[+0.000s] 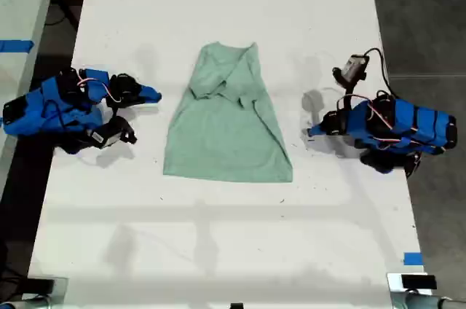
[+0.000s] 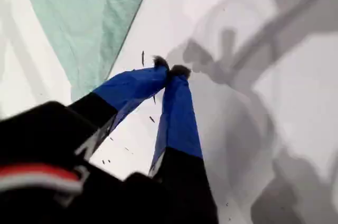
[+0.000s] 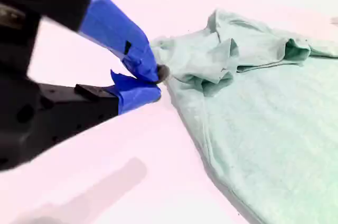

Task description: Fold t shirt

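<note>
The pale mint-green t shirt (image 1: 226, 134) lies flat in the middle of the white table (image 1: 218, 236). Its sleeves are folded in over the chest at the far end, and its hem faces the near edge. My first gripper (image 1: 313, 132) rests on the table at the exterior view's right, a short way off the shirt's side edge. In the first wrist view my first gripper (image 2: 170, 70) is shut with nothing in it, beside the t shirt (image 2: 84, 18). My second gripper (image 1: 153, 95) sits at the exterior view's left. In its own view my second gripper (image 3: 157, 84) is shut and holds nothing, just short of the bunched sleeve of the t shirt (image 3: 264, 118).
A small grey camera module (image 1: 354, 68) with a black cable stands behind the arm on the exterior view's right. A blue tape mark (image 1: 412, 259) is stuck near the table's near corner on that side. Dark floor (image 1: 422, 17) borders the table there.
</note>
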Robot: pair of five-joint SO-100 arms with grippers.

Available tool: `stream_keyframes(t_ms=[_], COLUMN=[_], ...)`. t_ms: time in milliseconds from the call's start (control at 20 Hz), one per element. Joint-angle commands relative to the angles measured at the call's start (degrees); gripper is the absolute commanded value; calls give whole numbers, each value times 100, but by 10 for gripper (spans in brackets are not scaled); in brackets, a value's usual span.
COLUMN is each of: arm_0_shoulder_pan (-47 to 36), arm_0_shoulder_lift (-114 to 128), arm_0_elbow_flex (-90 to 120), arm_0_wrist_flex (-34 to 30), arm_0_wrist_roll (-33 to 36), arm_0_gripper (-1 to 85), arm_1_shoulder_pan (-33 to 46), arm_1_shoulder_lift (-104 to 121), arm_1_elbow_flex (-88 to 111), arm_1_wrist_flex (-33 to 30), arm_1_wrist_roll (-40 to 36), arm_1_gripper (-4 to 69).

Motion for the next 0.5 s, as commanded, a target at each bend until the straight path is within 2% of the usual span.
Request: stream_keyframes(t_ms=[0,150,350,400,450], arm_0_shoulder_pan=[9,-18,-35,-44,-53], arm_0_shoulder_lift=[44,44,44,44,44], arm_0_elbow_flex=[220,220,220,220,220], arm_0_wrist_flex=[9,9,9,9,9], arm_0_wrist_roll=[44,35,9,9,18], arm_0_gripper=[1,-2,-2,-2,-2], arm_1_shoulder_pan=[-88,53,-483,-580,-668], arm_1_shoulder_lift=[35,-141,-448,-773,-1195], arm_1_elbow_flex=[299,62,-325,-554,-773], arm_1_wrist_flex=[-62,141,53,35,-123], arm_1_wrist_roll=[35,26,914,1090,1178], arm_1_gripper=[-2,-2,-2,33,127])
